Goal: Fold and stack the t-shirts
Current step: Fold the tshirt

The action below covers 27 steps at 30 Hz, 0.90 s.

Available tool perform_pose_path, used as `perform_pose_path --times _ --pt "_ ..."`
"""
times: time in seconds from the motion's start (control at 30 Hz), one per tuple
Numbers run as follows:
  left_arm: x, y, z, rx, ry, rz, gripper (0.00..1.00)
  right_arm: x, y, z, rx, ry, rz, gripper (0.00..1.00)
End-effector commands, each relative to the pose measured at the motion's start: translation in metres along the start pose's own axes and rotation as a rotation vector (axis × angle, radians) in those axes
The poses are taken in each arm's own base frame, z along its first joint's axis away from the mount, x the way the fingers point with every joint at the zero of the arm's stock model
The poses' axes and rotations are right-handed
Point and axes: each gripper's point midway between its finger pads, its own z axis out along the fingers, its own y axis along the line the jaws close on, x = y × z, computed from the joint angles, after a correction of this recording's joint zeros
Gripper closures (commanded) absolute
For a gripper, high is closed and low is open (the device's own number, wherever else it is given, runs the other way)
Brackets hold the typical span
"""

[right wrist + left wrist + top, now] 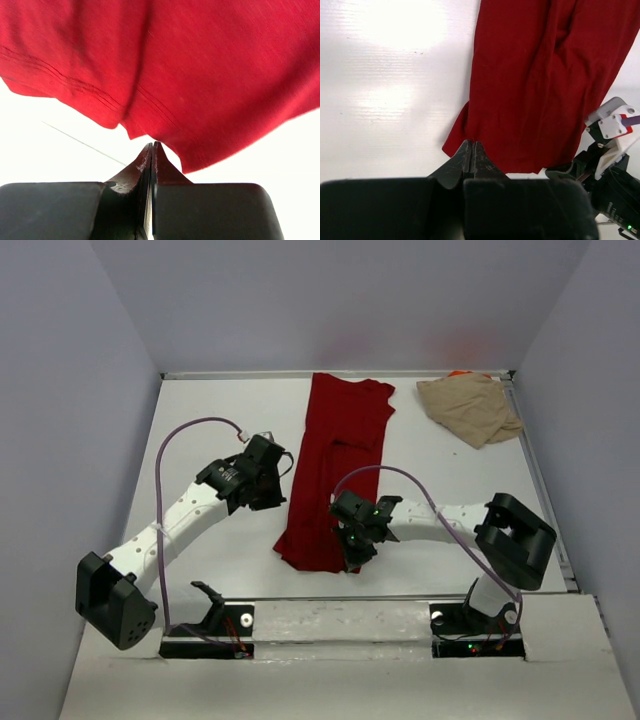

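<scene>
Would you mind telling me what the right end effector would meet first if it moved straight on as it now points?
Probably the dark red t-shirt: its hem lies just ahead of the shut right end effector, though depth is unclear.

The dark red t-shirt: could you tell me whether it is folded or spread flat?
Partly folded: the dark red t-shirt lies as a long narrow strip with overlapping layers.

Long shirt (pixel 335 470) at middle of table (pixel 200 410), lengthwise near to far. Crumpled shirt (pixel 470 408) in far right corner. Left gripper (pixel 283 480) beside long shirt's left edge; right gripper (pixel 353 552) at near hem.
</scene>
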Motion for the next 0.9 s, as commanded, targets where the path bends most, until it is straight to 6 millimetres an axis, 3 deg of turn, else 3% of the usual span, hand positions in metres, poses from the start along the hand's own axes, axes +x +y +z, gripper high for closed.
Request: perform_pose_path --times 0.0,0.1,0.2,0.23,0.27,0.33,0.37,0.43,0.47,0.57,0.6,0.7,0.87 --pt "-0.012 -0.007 -0.005 0.023 -0.030 0.028 1.00 0.007 -0.005 -0.015 0.014 -0.031 0.040 1.00" --pt "-0.013 -0.003 -0.004 0.002 -0.041 0.036 1.00 0.003 -0.011 -0.031 0.056 -0.091 0.011 1.00" --pt "-0.011 0.003 0.000 -0.025 -0.035 0.048 1.00 -0.024 -0.011 -0.067 0.079 -0.257 -0.025 0.98" --pt "-0.009 0.003 0.001 -0.023 -0.023 0.051 1.00 -0.029 -0.009 -0.076 0.075 -0.294 -0.021 0.89" --pt "-0.001 0.002 0.007 -0.016 0.021 0.054 1.00 -0.037 -0.006 -0.086 0.067 -0.339 -0.014 0.70" --pt "0.004 0.007 0.015 -0.013 0.062 0.039 1.00 -0.039 -0.001 -0.094 0.043 -0.360 -0.011 0.54" --pt "0.009 0.003 0.019 0.024 0.075 0.039 0.91 -0.040 0.001 -0.094 0.040 -0.359 -0.013 0.49" --pt "0.009 0.004 0.021 0.093 0.093 0.005 0.82 -0.037 0.001 -0.086 0.033 -0.338 -0.007 0.48" --pt "0.021 -0.007 0.024 0.225 0.153 0.012 0.80 -0.036 0.003 -0.081 0.007 -0.342 -0.009 0.47" --pt "0.033 0.007 0.032 0.382 0.244 -0.079 0.75 -0.037 0.022 -0.085 -0.126 -0.367 0.009 0.46" --pt "0.040 0.013 0.037 0.391 0.274 -0.100 0.75 -0.033 0.015 -0.080 -0.132 -0.356 0.038 0.46" --pt "0.050 0.024 0.042 0.409 0.305 -0.140 0.74 -0.030 0.023 -0.085 -0.226 -0.369 0.065 0.46" --pt "0.050 0.009 0.028 0.570 0.359 -0.185 0.68 -0.024 0.024 -0.085 -0.367 -0.382 0.123 0.46"
